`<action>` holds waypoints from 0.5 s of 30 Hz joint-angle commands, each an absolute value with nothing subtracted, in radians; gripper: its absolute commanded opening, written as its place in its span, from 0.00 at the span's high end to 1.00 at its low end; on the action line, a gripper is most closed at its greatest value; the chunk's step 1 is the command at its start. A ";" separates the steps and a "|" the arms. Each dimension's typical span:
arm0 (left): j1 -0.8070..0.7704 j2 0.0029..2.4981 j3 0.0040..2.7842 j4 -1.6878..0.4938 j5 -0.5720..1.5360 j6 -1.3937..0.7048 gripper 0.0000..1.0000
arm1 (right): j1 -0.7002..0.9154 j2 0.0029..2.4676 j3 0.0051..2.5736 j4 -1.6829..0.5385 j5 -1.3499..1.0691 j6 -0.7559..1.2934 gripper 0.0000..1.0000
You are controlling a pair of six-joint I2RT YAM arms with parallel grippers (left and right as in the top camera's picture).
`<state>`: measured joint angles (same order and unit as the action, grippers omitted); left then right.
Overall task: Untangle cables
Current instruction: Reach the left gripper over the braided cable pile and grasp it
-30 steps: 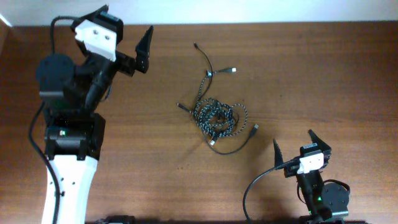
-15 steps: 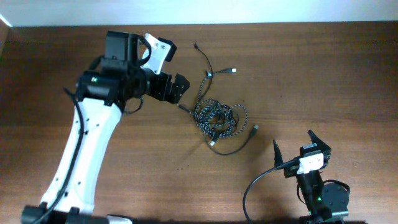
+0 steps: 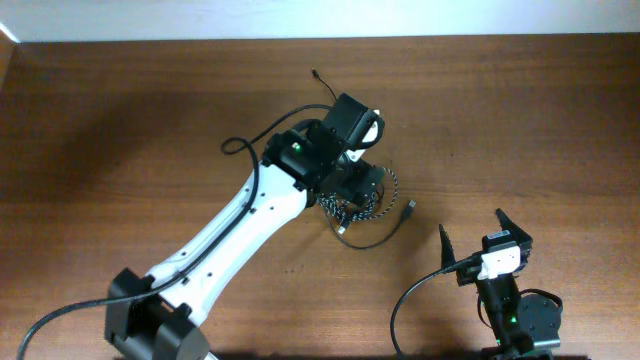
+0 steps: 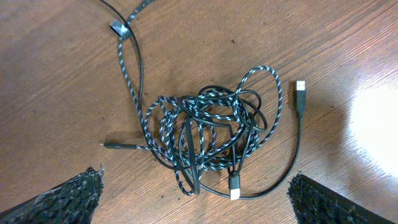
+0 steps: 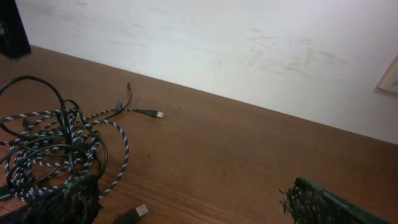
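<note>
The left arm has swung across from the upper left of the overhead frame to the middle, and the left gripper (image 4: 196, 191) now hangs directly above the cables (image 4: 205, 134), its jaws spread wide and holding nothing. The right gripper (image 3: 472, 228) has not stirred from the lower right corner; it too stands wide and empty.

In the left wrist view the tangle sits in the centre of the frame, between the two fingertips: the speckled braided cable (image 4: 134, 93) is wound into a knot with the thin black cable (image 4: 297, 140), whose plug lies free at the right. The bundle seems not to have shifted, though in the overhead view the wrist hides most of it. I judge the approach still under way and the first grasp not yet made.

The table (image 3: 550, 120) is dark brown wood with a visible grain. A plain white wall (image 5: 249, 50) runs behind its far edge.
</note>
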<state>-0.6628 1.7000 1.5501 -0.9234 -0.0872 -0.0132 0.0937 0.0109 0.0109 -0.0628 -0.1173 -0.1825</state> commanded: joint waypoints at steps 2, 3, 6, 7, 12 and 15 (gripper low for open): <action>-0.665 1.837 1.553 -0.920 -0.103 -0.027 0.01 | 0.098 0.004 0.006 -0.067 -0.122 -0.176 0.01; -0.665 1.855 1.553 -0.920 -0.103 -0.027 0.01 | 0.098 0.004 0.006 -0.067 -0.122 -0.176 0.01; -0.665 1.881 1.553 -0.917 -0.140 -0.027 0.34 | 0.098 0.004 0.006 -0.067 -0.122 -0.176 0.01; -0.665 1.881 1.553 -0.917 -0.140 -0.027 0.41 | 0.098 0.004 0.006 -0.067 -0.123 -0.176 0.01; -0.665 1.881 1.553 -0.917 -0.139 -0.027 0.60 | 0.098 0.004 0.006 -0.067 -0.122 -0.176 0.01; -0.665 1.881 1.553 -0.911 -0.139 -0.027 0.63 | 0.098 0.004 0.006 -0.067 -0.122 -0.176 0.01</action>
<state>-0.6628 1.8725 1.5501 -0.9195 -0.1318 -0.0238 0.0937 0.0109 0.0109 -0.0628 -0.1173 -0.1825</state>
